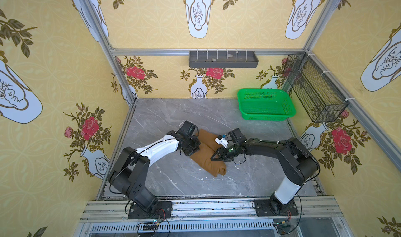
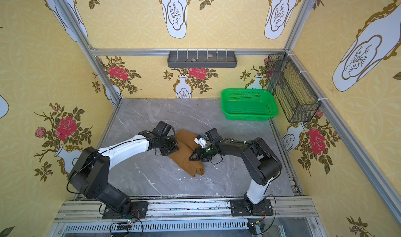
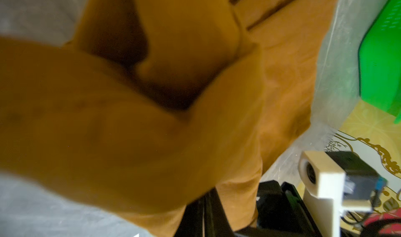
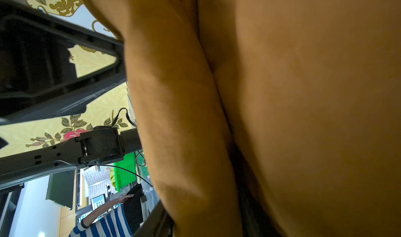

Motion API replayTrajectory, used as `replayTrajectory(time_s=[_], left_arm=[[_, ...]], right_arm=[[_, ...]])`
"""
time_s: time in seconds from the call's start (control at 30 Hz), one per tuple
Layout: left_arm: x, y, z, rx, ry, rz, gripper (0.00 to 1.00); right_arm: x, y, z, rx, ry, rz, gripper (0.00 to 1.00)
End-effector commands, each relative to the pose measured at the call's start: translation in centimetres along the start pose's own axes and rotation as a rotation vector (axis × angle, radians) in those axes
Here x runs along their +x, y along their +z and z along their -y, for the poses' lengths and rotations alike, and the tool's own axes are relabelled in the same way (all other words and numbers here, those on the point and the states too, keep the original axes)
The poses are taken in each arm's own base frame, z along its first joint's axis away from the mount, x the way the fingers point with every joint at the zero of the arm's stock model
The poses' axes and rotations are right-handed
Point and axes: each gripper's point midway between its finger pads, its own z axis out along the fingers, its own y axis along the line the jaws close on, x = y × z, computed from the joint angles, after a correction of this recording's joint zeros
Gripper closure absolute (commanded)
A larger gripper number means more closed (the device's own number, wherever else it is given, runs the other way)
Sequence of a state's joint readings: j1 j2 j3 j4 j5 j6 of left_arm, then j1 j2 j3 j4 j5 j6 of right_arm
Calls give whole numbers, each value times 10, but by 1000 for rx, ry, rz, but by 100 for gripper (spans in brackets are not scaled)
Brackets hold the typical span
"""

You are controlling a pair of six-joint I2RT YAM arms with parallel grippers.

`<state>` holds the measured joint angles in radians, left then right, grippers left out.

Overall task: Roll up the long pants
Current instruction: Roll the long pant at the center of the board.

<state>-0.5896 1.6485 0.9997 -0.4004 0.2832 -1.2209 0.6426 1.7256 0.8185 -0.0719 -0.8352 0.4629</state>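
1. The long pants (image 1: 208, 166) lie as a narrow, thick folded strip on the table (image 1: 165, 116). They sit directly beneath both end effectors, and one end reaches past them toward the arm bases.
2. The left end effector (image 1: 188, 149) is closed at one edge of the strip. Cloth bunches right up against its wrist camera, so I judge that it pinches a fold.
3. The right end effector (image 1: 215, 156) sits at the opposite edge. Its wrist view shows one finger (image 4: 32, 51) and the other finger (image 4: 156, 222) well apart with a fat fold between them. Whether they press on it, I cannot tell.
4. Risk: if the right side is loose while the left pulls, the strip could skew and the roll could come out slack or cone-shaped.
5. Risk: a pinch on the top layer alone would peel that layer away and undo the folds beneath.
6. Risk: the two end effectors work close together across the strip. A wrist turn could knock them together or catch the white camera mount (image 1: 221, 140) just behind the right one.
7. A green basket (image 1: 265, 105) stands well beyond the right end effector, in the far corner. A grey tray (image 1: 223, 60) and a black mesh basket (image 1: 314, 88) hang on the walls. None of these blocks the way.
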Motion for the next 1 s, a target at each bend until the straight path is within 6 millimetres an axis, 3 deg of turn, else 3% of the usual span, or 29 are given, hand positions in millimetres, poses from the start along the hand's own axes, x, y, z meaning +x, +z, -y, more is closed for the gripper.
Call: replayTrajectory(time_s=[0.0,0.1,0.17,0.2,0.23,0.33,0.43,0.5,0.57,0.63,0.7,0.83,0.97], left_arm=[[0,29,-22,-88,0,-32,94],[1,56,-41,-161,-17,-65,96],[5,71,-56,-204,-31,-96,96],[6,75,-63,-220,-35,-105,97],[9,80,-71,-237,-41,-114,97],[16,86,-89,-258,-51,-130,97],[22,86,-103,-268,-58,-138,97],[26,85,-111,-276,-66,-143,97],[29,85,-114,-267,-74,-147,97],[30,86,-115,-262,-76,-150,97],[30,87,-113,-258,-77,-158,97],[31,88,-110,-254,-70,-167,97],[31,84,-110,-250,-72,-163,97]], right_arm=[[8,-2,24,121,34,2,54],[13,-4,28,143,53,0,53],[15,-11,29,185,52,13,45],[15,-15,28,205,45,23,28],[14,-23,28,242,39,43,2],[8,-59,30,451,6,122,2],[1,-112,22,722,-74,252,2],[-2,-152,11,924,-134,363,3],[-1,-181,-16,1069,-240,485,2],[0,-174,-49,1071,-398,528,3],[5,-144,-68,1056,-532,472,3],[23,-79,-71,1182,-757,311,2],[36,-32,-70,1306,-918,259,3]])
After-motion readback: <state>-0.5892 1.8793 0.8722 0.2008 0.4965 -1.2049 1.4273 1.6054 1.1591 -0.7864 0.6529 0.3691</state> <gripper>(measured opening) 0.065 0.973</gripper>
